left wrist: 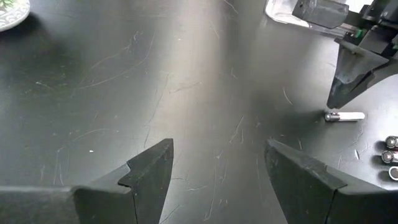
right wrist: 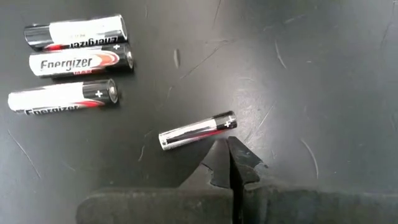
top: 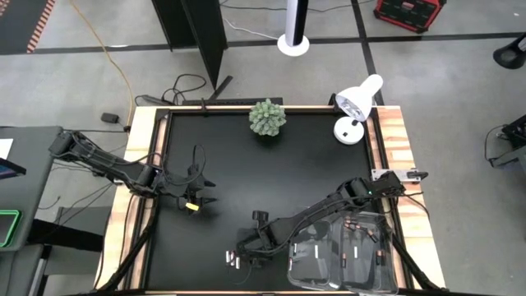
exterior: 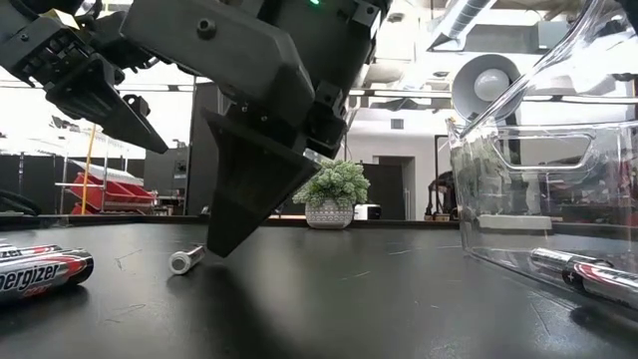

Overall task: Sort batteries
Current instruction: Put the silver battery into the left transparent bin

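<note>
Here, the right tool [right wrist: 227,144] sits low on the black counter [top: 312,164], fingers pressed together, tip just beside a lone silver battery [right wrist: 196,130], holding nothing. Three more batteries [right wrist: 71,62] lie side by side nearby. Others rest in the clear bin [top: 349,251]. Left tool [left wrist: 217,165] hovers spread, well apart.

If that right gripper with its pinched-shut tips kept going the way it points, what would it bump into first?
Probably the lone battery lying just ahead of the shut right gripper, or the table beside it; depth is unclear.
</note>
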Robot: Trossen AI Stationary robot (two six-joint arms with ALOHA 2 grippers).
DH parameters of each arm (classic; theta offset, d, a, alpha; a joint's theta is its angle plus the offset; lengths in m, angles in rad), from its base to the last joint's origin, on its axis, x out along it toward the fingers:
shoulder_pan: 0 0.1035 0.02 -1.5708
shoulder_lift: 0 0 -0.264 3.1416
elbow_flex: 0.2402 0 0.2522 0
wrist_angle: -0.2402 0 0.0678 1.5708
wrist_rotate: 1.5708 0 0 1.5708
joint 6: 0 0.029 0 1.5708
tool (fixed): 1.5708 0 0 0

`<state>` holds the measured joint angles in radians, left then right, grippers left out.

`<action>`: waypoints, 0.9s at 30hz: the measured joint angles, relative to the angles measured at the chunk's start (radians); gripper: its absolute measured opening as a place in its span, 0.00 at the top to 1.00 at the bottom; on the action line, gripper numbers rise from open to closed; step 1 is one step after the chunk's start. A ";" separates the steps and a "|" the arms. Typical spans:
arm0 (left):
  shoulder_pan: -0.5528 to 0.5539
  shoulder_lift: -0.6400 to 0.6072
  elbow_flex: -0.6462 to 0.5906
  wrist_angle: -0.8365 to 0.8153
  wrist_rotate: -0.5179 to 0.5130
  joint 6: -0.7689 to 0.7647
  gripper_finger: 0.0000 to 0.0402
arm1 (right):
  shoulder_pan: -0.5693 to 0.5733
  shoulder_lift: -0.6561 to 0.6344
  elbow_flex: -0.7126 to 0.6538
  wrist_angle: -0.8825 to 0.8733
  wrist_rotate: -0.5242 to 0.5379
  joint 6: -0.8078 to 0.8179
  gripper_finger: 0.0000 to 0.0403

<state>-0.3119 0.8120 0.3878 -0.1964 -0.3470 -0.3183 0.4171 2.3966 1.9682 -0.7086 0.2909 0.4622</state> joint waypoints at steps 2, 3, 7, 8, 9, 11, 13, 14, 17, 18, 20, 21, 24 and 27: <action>0.000 0.000 0.000 0.000 0.000 0.000 0.39 | 0.000 -0.001 0.000 -0.001 0.000 0.000 1.00; 0.000 0.000 0.000 0.000 0.000 0.000 0.39 | 0.000 -0.003 0.000 -0.005 0.000 0.000 1.00; 0.000 0.000 0.000 0.000 0.000 0.000 0.39 | 0.000 -0.017 0.001 -0.005 0.000 0.000 1.00; 0.000 0.000 0.000 0.000 0.000 0.000 0.39 | 0.000 -0.020 0.001 -0.002 0.000 0.001 1.00; 0.000 0.000 0.000 0.000 0.000 0.000 0.39 | 0.000 -0.023 0.003 0.003 0.000 0.005 1.00; 0.000 0.000 0.000 0.000 0.000 0.000 0.39 | 0.001 -0.035 0.006 -0.003 0.000 0.007 0.99; 0.000 0.000 0.000 -0.001 0.000 0.000 0.39 | 0.001 -0.039 0.021 0.010 0.000 0.030 0.96; 0.000 0.000 0.000 -0.001 0.000 0.000 0.39 | 0.001 -0.039 0.032 0.010 -0.001 0.054 0.93; 0.000 0.000 0.000 -0.001 0.000 -0.002 0.39 | -0.004 -0.038 0.051 0.039 -0.031 0.167 0.80; 0.000 0.000 0.000 -0.001 0.000 -0.002 0.39 | -0.007 -0.038 0.052 0.048 -0.041 0.209 0.74; 0.000 0.000 0.000 -0.001 0.000 -0.003 0.39 | -0.008 -0.021 0.053 0.046 -0.053 0.273 0.63; 0.000 0.000 0.000 -0.001 0.000 -0.003 0.39 | -0.005 -0.013 0.054 0.044 -0.054 0.296 0.58; 0.000 0.000 0.000 0.001 0.000 -0.003 0.39 | -0.001 0.027 0.050 0.028 -0.058 0.332 0.45; 0.000 0.000 0.000 0.002 0.000 -0.004 0.39 | 0.001 0.039 0.052 0.034 -0.057 0.366 0.39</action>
<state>-0.3119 0.8118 0.3878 -0.1943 -0.3466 -0.3222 0.4186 2.4351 2.0199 -0.6746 0.2337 0.8278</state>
